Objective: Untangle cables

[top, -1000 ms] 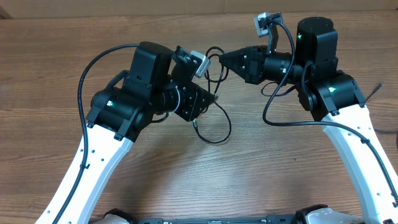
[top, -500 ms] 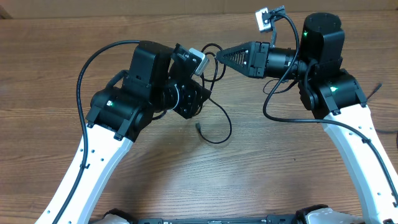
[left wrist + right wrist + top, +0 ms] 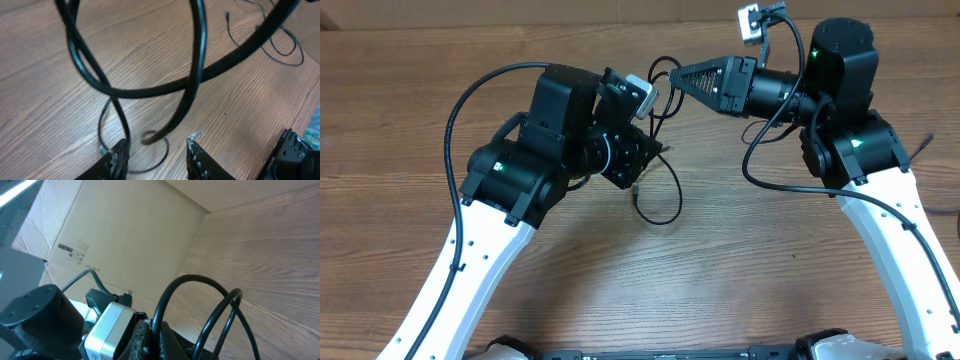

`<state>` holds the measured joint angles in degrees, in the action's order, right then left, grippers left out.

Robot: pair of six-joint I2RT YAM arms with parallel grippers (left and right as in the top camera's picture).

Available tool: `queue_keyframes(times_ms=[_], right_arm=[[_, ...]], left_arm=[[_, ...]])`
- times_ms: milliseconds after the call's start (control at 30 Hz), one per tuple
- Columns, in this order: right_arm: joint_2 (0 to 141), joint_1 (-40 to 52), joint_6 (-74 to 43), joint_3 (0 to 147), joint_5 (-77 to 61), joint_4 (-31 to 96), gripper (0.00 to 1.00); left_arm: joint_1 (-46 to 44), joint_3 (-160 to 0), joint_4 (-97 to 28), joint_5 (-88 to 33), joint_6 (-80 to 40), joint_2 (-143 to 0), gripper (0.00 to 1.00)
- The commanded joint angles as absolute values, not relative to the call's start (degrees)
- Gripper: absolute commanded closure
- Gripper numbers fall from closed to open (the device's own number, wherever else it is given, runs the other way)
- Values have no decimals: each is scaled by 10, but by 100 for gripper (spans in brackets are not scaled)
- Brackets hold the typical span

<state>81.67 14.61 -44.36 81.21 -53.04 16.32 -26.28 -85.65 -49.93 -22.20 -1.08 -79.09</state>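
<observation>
Cables (image 3: 192,80) blur close to the lens (left wrist's view).

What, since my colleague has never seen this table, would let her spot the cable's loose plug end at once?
Above the wooden table, look near the middle in the overhead view, just below the left hand. A thin black cable loops there and curls back up to a small plug. Unlike the thick arm wires, it is far thinner and ends free.
</observation>
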Motion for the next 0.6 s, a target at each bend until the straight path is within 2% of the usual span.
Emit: queue_keyframes(times_ms=[0,367,567], right_arm=[[804,143,-468,818,-524,156,96],[804,153,-545,818,-564,124,96],[804,158,-571,818,-569,116,96]], left_arm=[[-267,-864,-491,-221,-15,-786,63],[-267,-864,-488,-220,-15,-786,67],[-267,-864,-488,-220,-15,-786,78]])
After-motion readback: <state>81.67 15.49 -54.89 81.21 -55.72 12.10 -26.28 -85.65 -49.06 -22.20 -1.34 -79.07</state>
